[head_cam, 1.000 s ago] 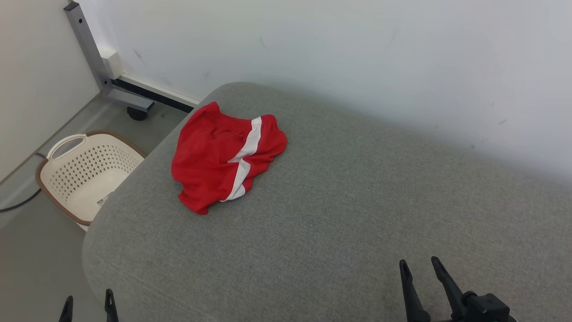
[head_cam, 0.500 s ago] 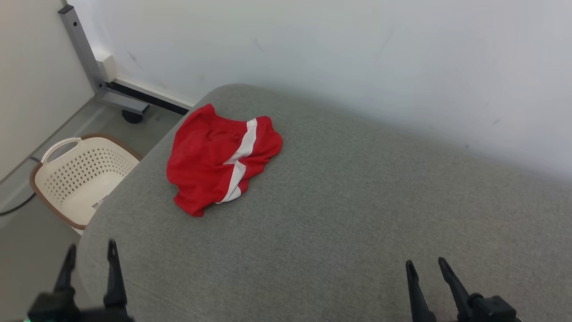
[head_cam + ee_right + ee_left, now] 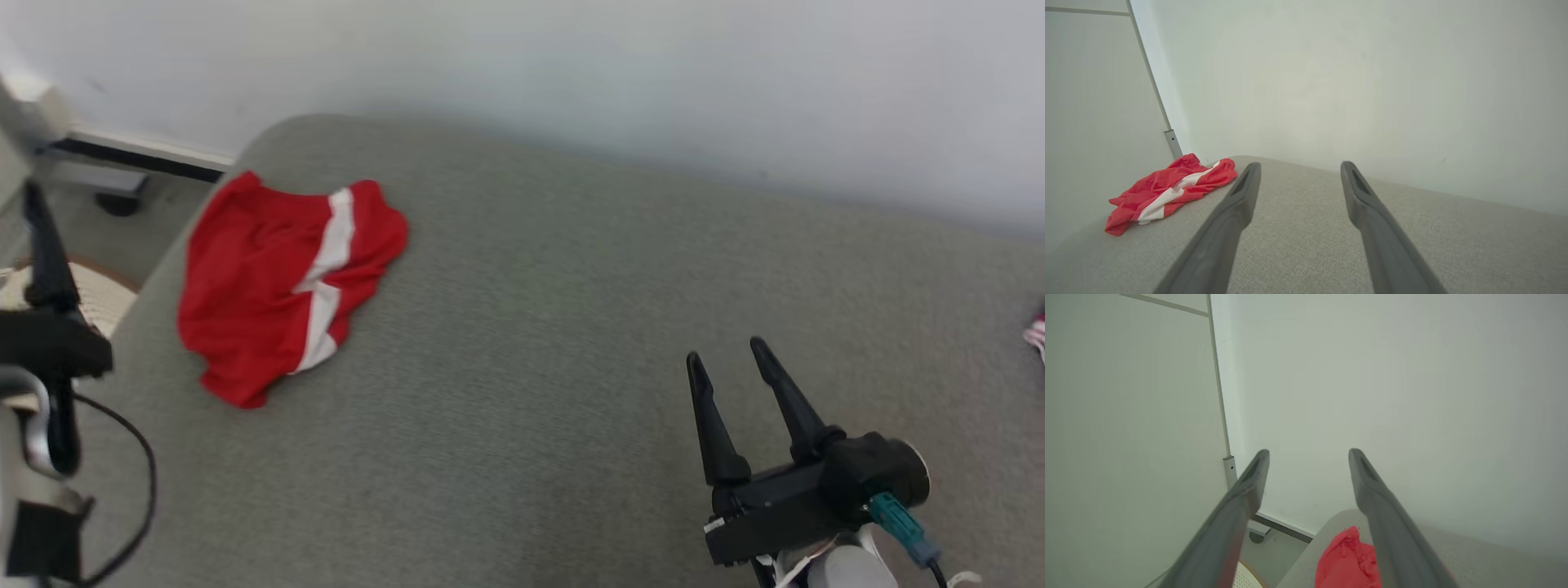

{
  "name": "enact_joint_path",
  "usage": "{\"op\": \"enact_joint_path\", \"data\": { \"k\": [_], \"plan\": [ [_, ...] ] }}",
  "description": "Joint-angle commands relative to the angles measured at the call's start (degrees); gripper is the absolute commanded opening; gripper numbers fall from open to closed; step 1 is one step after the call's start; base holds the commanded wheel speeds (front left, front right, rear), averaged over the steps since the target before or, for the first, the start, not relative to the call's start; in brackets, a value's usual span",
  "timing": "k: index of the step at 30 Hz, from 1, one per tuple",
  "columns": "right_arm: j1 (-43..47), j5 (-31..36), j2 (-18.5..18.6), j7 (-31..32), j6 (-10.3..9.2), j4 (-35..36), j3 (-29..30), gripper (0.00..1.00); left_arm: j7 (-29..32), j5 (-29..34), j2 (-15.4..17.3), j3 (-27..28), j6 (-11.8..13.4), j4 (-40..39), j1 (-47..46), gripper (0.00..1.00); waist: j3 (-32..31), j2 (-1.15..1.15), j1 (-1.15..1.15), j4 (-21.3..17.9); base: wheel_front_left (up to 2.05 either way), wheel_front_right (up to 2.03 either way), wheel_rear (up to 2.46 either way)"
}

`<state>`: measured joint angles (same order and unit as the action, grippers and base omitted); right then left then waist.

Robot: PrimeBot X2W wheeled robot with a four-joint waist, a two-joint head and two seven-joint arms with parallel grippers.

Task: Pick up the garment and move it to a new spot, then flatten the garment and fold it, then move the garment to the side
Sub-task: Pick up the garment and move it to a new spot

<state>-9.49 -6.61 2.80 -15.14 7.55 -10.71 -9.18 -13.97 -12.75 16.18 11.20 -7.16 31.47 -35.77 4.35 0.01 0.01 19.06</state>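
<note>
The right gripper [image 3: 726, 353], at four o'clock in the head view, has two long tapering black fingers [image 3: 712, 425] on a black block, a teal plug [image 3: 886, 506] with black cable and a pale wrist [image 3: 845, 569]. The left gripper [image 3: 1309, 452], at nine o'clock, is likewise black, with a looping thin black cable [image 3: 152, 482].

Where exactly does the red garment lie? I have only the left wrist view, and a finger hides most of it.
Observer: The garment lies crumpled near the far left corner of the grey cushion, with a white stripe running across it.
Operator: Is the right tool anywhere near it?
Observer: No. The right tool is open above the cushion's near right part, well apart from the garment.
Operator: Anything else on the cushion?
Observer: A small red and white scrap shows at the right edge of the head view. I cannot tell what it is.
</note>
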Motion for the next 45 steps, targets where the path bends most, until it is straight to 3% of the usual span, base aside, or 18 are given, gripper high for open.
{"op": "enact_joint_path", "data": {
  "k": [1, 7, 15, 21, 33, 42, 45],
  "plan": [
    [-1.13, -0.12, 0.15, -0.11, -0.15, 0.65, -0.19, 1.00, 0.37, -0.21, 0.74, -0.14, -0.33, 1.42, -1.98, 1.00, 10.46, -0.01, -0.01, -11.51, 0.00, 0.00, 0.00],
    [-2.94, -0.95, 0.09, -0.11, -0.15, 3.64, -0.83, 1.00, 3.08, -2.74, 8.21, -1.15, -0.30, 10.46, -11.41, 1.00, 14.72, -0.01, -0.01, -19.69, 0.00, 0.00, 0.00],
    [-3.86, -1.71, 0.08, -0.11, -0.15, 5.17, -0.42, 1.00, 8.58, -5.93, 13.26, -4.38, -0.25, 18.42, -17.03, 1.00, 17.25, -0.01, -0.01, -23.64, 0.00, 0.00, 0.00],
    [-3.73, -1.93, 0.08, -0.11, -0.15, 5.48, -0.16, 1.00, 18.40, -8.23, 15.02, -6.90, -0.26, 25.61, -19.36, 1.00, 17.87, -0.01, -0.01, -24.33, 0.00, 0.00, 0.00],
    [-3.93, -0.74, 0.09, -0.11, -0.15, 5.14, -0.03, 1.00, 32.98, -12.91, 14.96, -7.25, 0.07, 35.91, -21.02, 1.00, 17.36, -0.01, -0.01, -23.67, 0.00, 0.00, 0.00],
    [-3.80, -0.35, 0.08, -0.11, -0.15, 4.52, -0.02, 1.00, 39.69, -14.93, 14.18, -6.59, 0.92, 40.06, -18.65, 1.00, 16.86, -0.01, -0.01, -23.46, 0.00, 0.00, 0.00],
    [-3.89, -0.13, 0.08, -0.11, -0.15, 4.27, 0.19, 1.00, 38.97, -14.66, 14.65, -6.88, 1.26, 40.16, -17.65, 1.00, 16.70, -0.01, -0.01, -23.39, 0.00, 0.00, 0.00]
  ]
}}
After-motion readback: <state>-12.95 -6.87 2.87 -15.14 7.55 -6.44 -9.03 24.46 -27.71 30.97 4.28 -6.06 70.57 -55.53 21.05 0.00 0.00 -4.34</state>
